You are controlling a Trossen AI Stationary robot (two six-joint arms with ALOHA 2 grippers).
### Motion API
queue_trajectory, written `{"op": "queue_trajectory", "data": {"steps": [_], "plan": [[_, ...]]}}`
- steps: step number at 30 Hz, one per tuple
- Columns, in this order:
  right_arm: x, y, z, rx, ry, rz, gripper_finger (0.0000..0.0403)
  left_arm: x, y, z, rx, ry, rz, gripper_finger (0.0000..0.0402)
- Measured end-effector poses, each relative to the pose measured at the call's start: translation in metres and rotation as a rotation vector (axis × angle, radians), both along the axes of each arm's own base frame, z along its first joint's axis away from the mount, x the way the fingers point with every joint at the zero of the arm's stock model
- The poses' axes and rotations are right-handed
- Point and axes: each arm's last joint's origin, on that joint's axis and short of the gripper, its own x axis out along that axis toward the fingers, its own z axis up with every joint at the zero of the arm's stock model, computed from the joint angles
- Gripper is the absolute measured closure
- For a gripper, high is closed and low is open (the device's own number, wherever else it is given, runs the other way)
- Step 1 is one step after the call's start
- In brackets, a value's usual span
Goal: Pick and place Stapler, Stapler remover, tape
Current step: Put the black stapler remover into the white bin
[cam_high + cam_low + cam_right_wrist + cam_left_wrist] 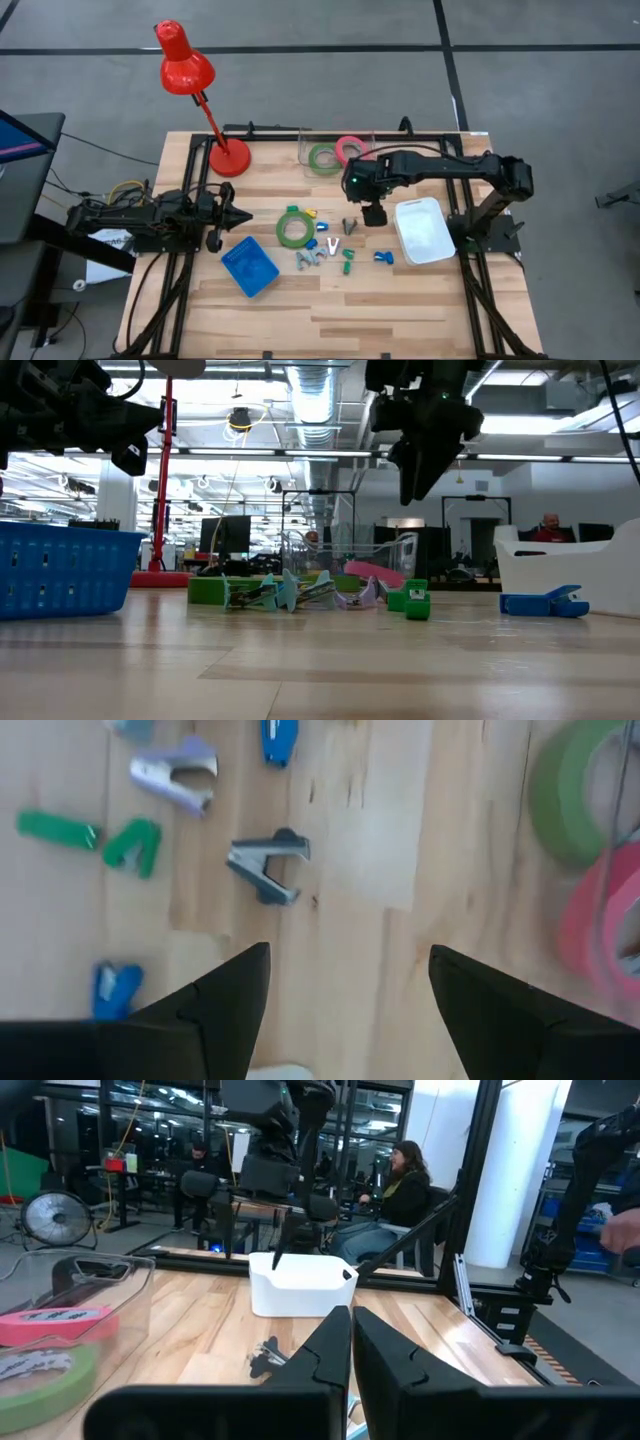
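- Above the middle of the table (400, 300), a little toward its right edge, the right gripper (373, 214) hangs with its fingers spread wide and nothing between them; the grey staple remover (268, 866) lies on the wood just ahead of it in the wrist view.
- That remover looks like the nearest target, so the step in hand is probably a descent onto it.
- To do it well, centre the open fingers over the remover's body, turn the wrist so they straddle its narrow width, and lower straight down before closing.
- The lilac staple remover (176, 774) and the green stapler pieces (132, 845) lie near; keep the fingers off them.
- The white bin (424, 229) sits just beside the gripper, toward the right edge, a likely drop place.
- Tape: one green tape ring (294, 227) lies mid-table; a green and a pink ring sit in the clear tray (305, 150) at the back edge.
- The left gripper (243, 214) waits closed and empty near the left edge, by the blue basket (249, 266).
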Motion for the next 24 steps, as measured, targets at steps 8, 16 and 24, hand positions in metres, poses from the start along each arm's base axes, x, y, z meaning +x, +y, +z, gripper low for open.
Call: {"op": "queue_trajectory", "data": {"steps": [8,16,24], "plan": [[0.006,0.012,0.001,0.068,-0.064,-0.178,0.0138,0.000,0.000,0.001,0.000,-0.008,0.000,0.0394],[0.010,0.012,-0.012,0.043,-0.119,-0.104,0.0138,0.000,0.000,0.001,0.000,-0.009,0.000,0.0394],[0.004,0.012,-0.035,0.126,-0.101,-0.348,0.0138,0.000,0.000,0.001,0.000,-0.013,0.000,0.0394]]}}
